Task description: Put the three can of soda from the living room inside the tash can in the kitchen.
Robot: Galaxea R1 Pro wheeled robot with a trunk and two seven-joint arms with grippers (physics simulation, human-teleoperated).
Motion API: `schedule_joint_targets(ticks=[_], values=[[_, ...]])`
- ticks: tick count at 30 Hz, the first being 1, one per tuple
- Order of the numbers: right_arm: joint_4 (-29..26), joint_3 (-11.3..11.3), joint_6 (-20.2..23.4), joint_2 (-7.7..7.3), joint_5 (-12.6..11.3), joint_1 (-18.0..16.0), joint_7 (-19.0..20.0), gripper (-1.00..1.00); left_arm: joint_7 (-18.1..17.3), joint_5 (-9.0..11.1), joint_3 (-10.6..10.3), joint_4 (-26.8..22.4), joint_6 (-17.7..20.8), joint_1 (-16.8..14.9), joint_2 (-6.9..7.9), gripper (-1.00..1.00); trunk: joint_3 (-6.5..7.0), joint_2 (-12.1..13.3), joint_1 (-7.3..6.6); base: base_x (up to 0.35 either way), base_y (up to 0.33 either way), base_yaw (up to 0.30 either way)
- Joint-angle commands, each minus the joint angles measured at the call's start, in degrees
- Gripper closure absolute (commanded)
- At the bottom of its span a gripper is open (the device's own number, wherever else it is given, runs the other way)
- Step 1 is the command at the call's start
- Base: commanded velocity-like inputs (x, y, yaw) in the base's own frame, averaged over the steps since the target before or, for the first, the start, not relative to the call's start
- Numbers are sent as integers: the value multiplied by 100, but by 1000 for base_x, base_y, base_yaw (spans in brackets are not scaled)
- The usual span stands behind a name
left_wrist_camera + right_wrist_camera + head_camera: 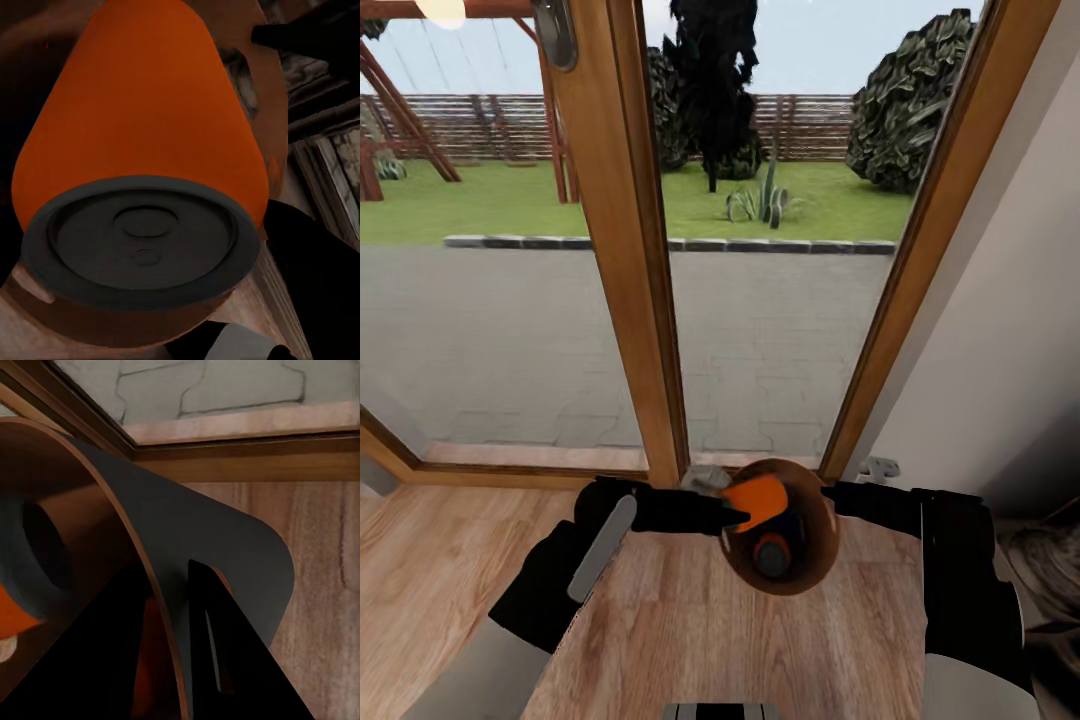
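Step in hand: L tool (738, 514) holds orange can (758, 498) just over bin (805, 570) mouth; 2nd orange can (771, 552) lies inside. R tool (161, 615) pinches bin rim, bin held above floor before glass door (760, 250). Next, probably: release can squarely inside rim.

Bin (805, 570) mouth partly blocked by an orange can (758, 497) held at its rim; another can (771, 555) lies inside. Glass door frame (630, 250) stands close behind; wood floor (660, 620) open in front
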Motion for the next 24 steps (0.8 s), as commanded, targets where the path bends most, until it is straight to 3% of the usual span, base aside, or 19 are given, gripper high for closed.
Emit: schedule_joint_targets(ticks=[1,6,24], values=[[-2,3,66,1,-132,-1,17,100,193,55,80,36,10,1,-45,100,1,0,-1,0,0,0],[-2,2,66,1,-132,-1,25,100,620,59,134,394,10,1,-395,100,1,0,-1,0,0,0],[-2,4,64,1,-132,-1,26,100,704,58,138,838,10,1,-670,100,1,0,-1,0,0,0]])
